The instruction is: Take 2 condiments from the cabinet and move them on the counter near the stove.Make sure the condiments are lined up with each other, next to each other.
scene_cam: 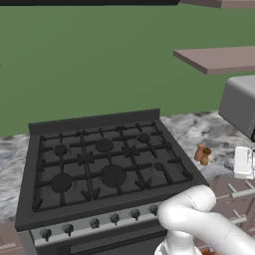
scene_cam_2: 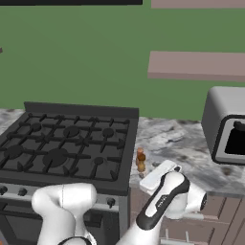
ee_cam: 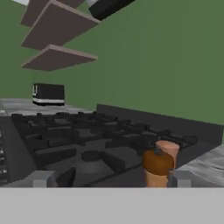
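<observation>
The stove [scene_cam: 104,164] sits at left. Just right of it, on the counter [scene_cam: 209,130], the two condiments [scene_cam: 202,154] stand upright, touching side by side. They look light, rigid and smooth, likely tippy; take each at mid-body. Farther right, the claw [scene_cam_2: 160,174] stands wide, holding nothing.

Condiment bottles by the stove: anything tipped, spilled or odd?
Nothing stands out. The reddish-orange bottle with the paler top and the shorter dark brown bottle stand upright, close together on the grey-and-white marble counter, just right of the black gas stove. No spill shows.
</observation>
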